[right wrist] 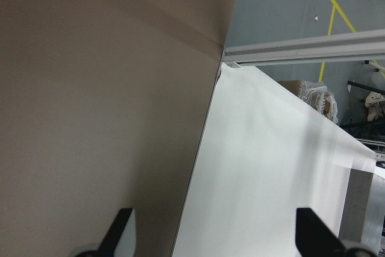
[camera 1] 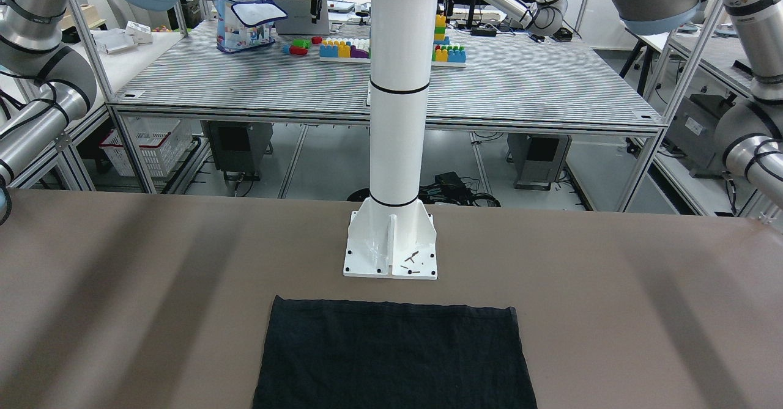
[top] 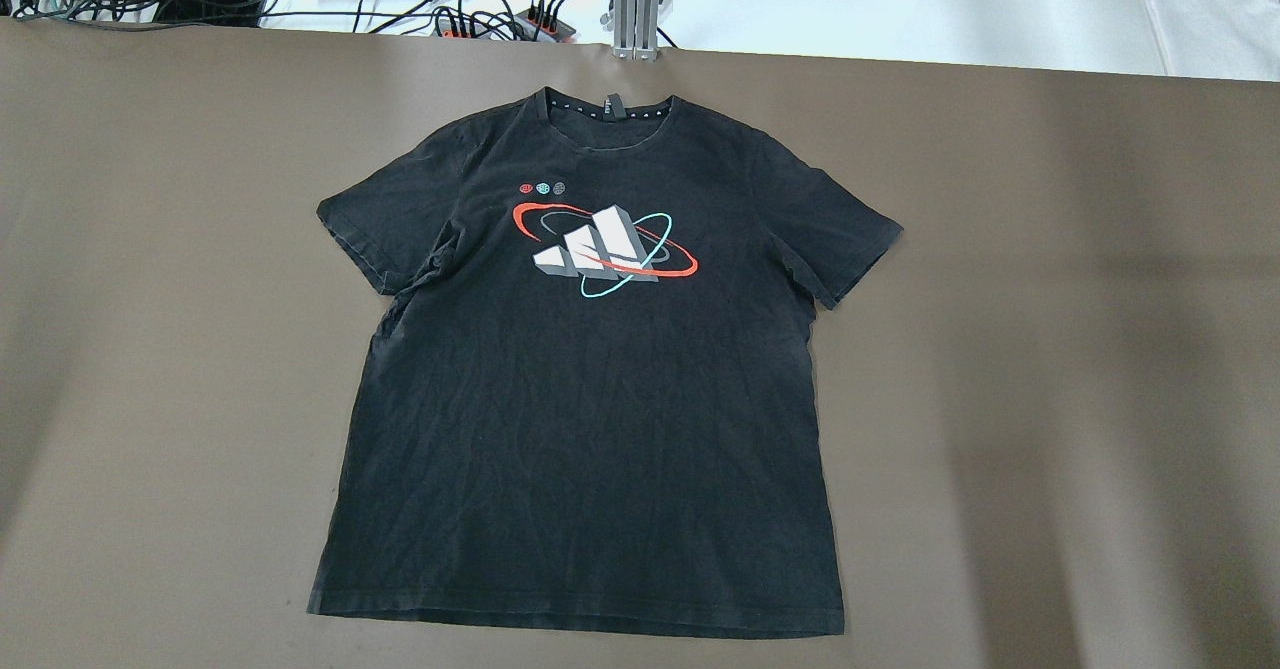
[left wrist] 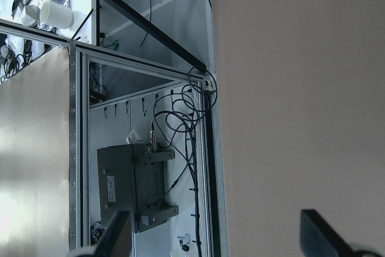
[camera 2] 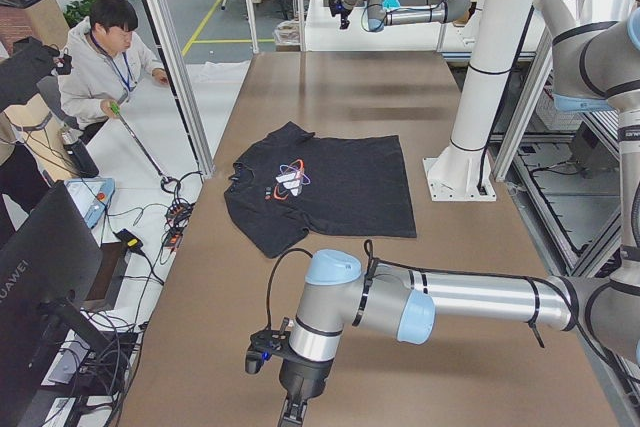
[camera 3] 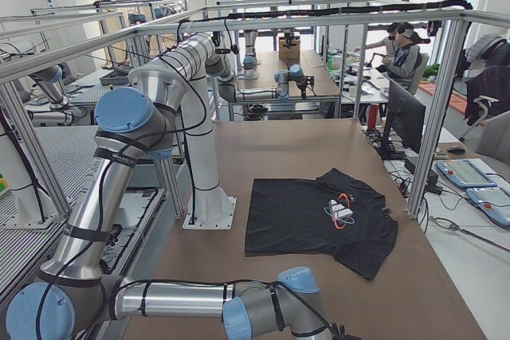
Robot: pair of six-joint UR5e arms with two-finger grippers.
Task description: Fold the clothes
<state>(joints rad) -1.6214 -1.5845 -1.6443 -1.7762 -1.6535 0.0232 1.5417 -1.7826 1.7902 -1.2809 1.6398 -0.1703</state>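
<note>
Lying flat on the brown table (camera 1: pixel 122 311), the black T-shirt (camera 1: pixel 391 360) shows its straight hem in the front-facing view, near the white pole base (camera 1: pixel 391 256) but apart from it.

From overhead the shirt is spread face up in the middle of the table, collar towards the far edge, both sleeves out, with a white, red and teal print on the chest.

From the left end, the left arm (camera 2: pixel 440 297) reaches high over the near end of the table, well apart from the shirt; a person (camera 2: pixel 105 57) stands beside the table.

From the right end, the right arm (camera 3: pixel 183 300) lies low in the foreground, the shirt beyond it.

The left wrist camera shows the left gripper (left wrist: pixel 216 236) with its fingers wide apart over the table edge. The right gripper (right wrist: pixel 216 233) is likewise spread, with the table edge showing between its fingers.
</note>
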